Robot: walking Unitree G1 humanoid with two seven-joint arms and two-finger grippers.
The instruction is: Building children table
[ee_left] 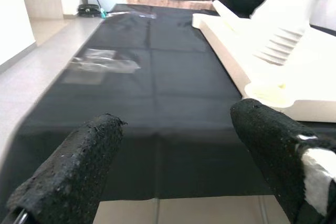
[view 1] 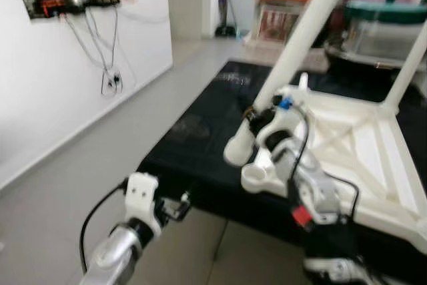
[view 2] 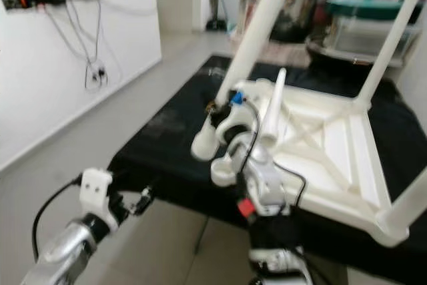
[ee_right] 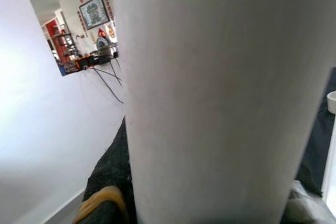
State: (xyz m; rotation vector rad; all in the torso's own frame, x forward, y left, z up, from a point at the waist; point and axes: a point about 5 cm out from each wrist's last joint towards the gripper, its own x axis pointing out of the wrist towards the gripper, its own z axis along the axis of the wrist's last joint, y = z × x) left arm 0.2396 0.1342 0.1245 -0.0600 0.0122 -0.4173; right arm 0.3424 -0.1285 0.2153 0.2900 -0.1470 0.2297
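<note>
The right gripper [view 1: 257, 128] pinches a white table leg [view 1: 293, 51], which slants up and away from its fingers. Just beside it, the upturned white tabletop [view 1: 373, 158] lies on a black sheet [ee_left: 152, 77], an empty corner socket [view 1: 253, 177] nearest. The left gripper [ee_left: 178, 166] hovers spread at the sheet's near edge, holding nothing.

The upturned white table frame [view 1: 360, 141] and its long white round leg [view 1: 293, 51] are seen as smooth, slightly glossy plastic. A matt black cloth [view 1: 200, 131] with faint creases is spread beneath. The left gripper's black fingers [ee_left: 73, 177] are shown rough and foam-like. Smooth grey floor tiles [view 1: 73, 185] are lightly sheened.
</note>
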